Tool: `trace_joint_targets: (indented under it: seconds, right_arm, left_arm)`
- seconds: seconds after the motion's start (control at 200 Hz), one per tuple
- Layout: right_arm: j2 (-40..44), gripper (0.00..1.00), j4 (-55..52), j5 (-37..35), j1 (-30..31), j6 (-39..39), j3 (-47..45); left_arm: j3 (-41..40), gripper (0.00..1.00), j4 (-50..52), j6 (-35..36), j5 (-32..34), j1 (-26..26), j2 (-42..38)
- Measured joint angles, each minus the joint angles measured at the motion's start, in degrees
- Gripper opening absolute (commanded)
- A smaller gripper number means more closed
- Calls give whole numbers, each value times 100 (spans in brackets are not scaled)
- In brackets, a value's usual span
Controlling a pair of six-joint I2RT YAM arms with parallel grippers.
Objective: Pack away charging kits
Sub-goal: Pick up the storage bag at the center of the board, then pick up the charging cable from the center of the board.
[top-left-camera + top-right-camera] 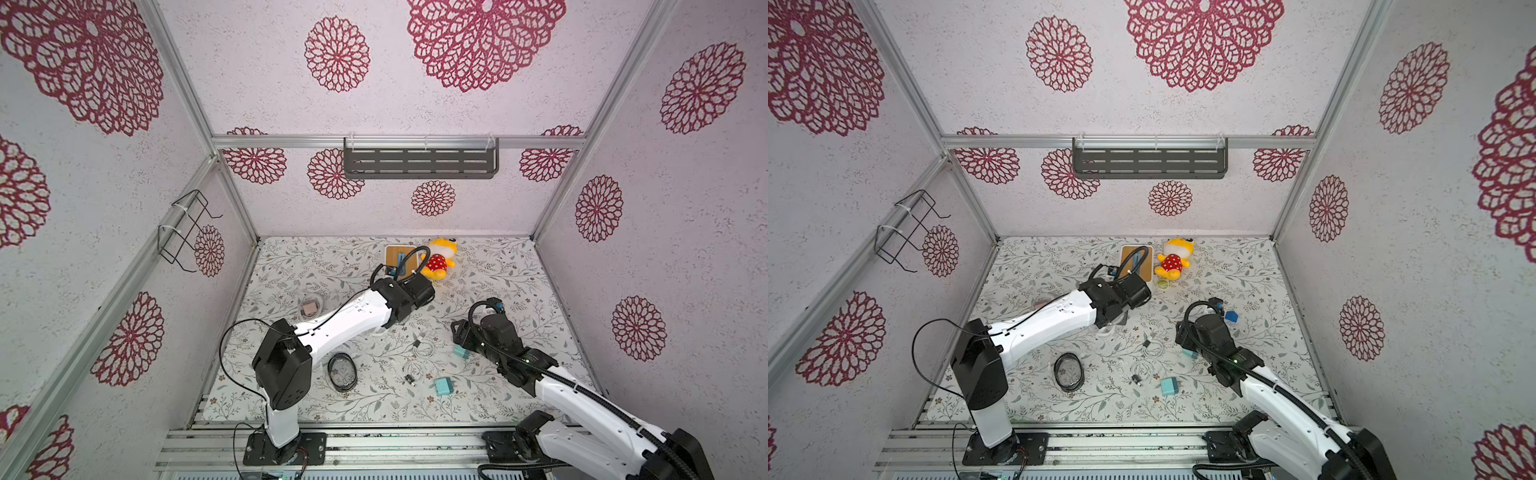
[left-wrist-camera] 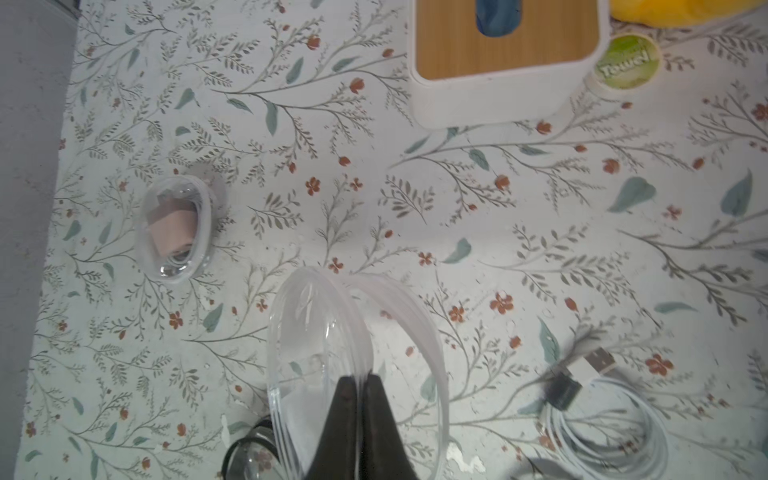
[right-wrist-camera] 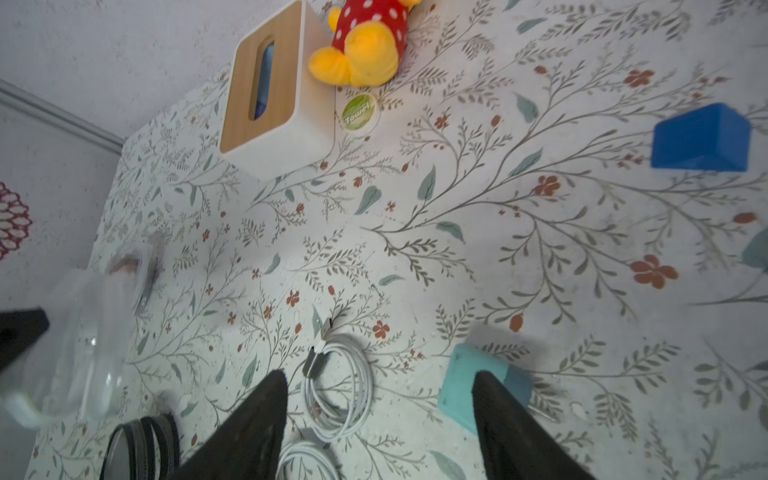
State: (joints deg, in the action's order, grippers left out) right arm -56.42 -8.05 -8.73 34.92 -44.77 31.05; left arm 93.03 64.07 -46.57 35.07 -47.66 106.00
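My left gripper (image 2: 360, 378) is shut on the rim of an empty clear round container (image 2: 316, 332); in both top views its wrist hides it. A second clear container (image 2: 176, 232) holds the pale pink adapter (image 1: 309, 308) and a white cable. My right gripper (image 3: 378, 374) hangs open well above the table. One coiled white cable (image 3: 336, 386) lies between its fingers and a teal adapter (image 3: 461, 386) sits partly behind one fingertip. A second teal adapter (image 1: 443, 385) and a second cable (image 1: 413, 370) lie nearer the front.
A coiled black cable (image 1: 342, 372) lies front left. At the back stand a white box with a wooden lid (image 1: 401, 259), a yellow plush toy (image 1: 440, 259) and a green round puck (image 3: 358, 110). A dark blue block (image 3: 702, 139) sits right of my right arm.
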Motion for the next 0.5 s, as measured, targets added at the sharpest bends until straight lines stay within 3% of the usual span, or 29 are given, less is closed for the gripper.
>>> trace_joint_targets:
  seconds: [0.24, 0.5]
  right_arm:
    - [-1309, 67, -179, -120, 632, -39, 494]
    - [-2494, 64, -319, -160, 859, 24, 887]
  left_arm:
    - [-614, 0, -595, 376, 254, 1097, -245]
    - [-2208, 0, -1851, 719, 577, 1182, -1530]
